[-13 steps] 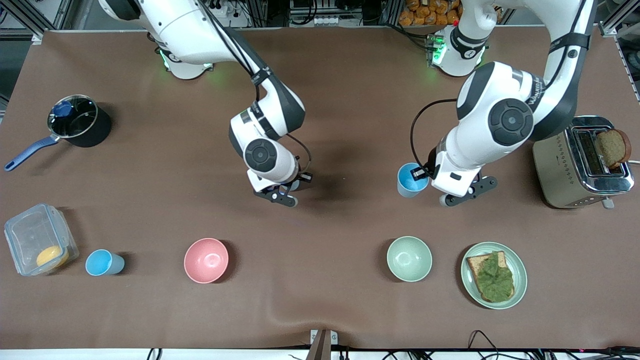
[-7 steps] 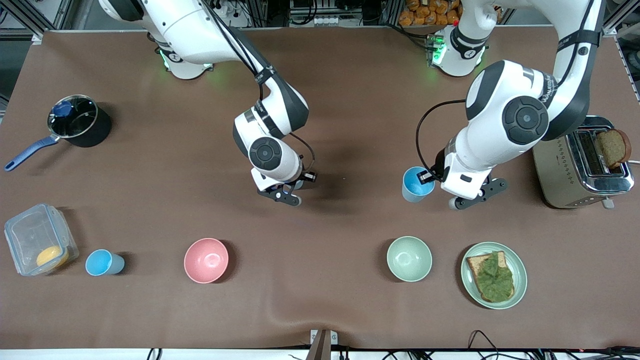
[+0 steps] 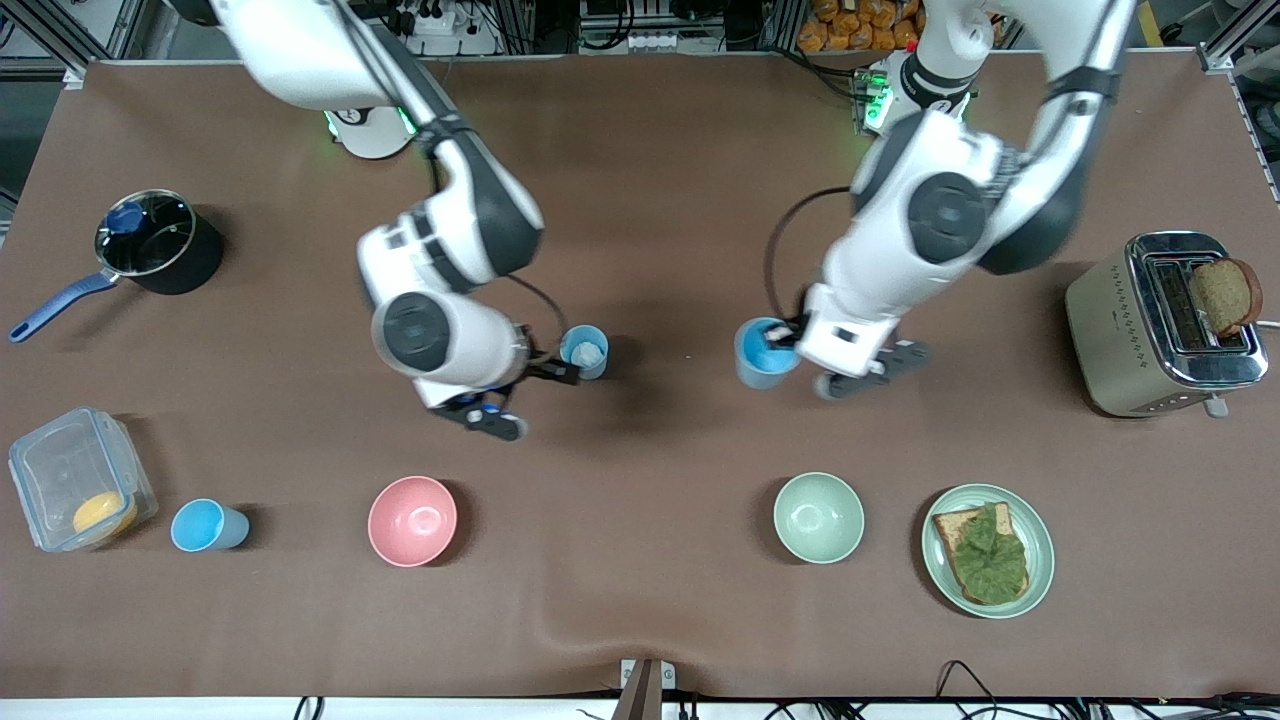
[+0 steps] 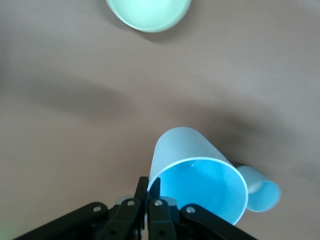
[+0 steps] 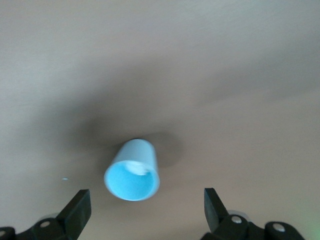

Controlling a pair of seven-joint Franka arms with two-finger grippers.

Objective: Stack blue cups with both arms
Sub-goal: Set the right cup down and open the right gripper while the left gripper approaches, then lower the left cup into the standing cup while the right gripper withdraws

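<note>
The brown worktop (image 3: 640, 620) carries a toaster (image 3: 1160, 325) at the left arm's end with one dark slice of bread (image 3: 1227, 293) standing in a slot. At the right arm's end sit a black pot (image 3: 158, 240) under a glass lid and a clear plastic box (image 3: 75, 478) holding something round and orange. A green plate (image 3: 988, 550) bears toast under a green spread; the pink bowl (image 3: 412, 520) and pale green bowl (image 3: 818, 517) look empty.

Three blue cups show. The left gripper (image 3: 790, 340), over the middle of the worktop, has its fingers pinched together on the rim of one cup (image 3: 762, 353), mouth up and slightly tilted. The left wrist view makes that pinch plain: one finger inside the wall, one outside (image 4: 150, 192).

A second cup (image 3: 585, 351) stands upright on the worktop, mouth up, with something pale inside. The right gripper (image 3: 520, 395) is beside it; the right wrist view shows its fingers (image 5: 77, 212) spread wide, holding nothing, the cup (image 5: 132, 171) between their lines but apart.

The third cup (image 3: 207, 525) stands upright between the box and the pink bowl, seen only from the front.
</note>
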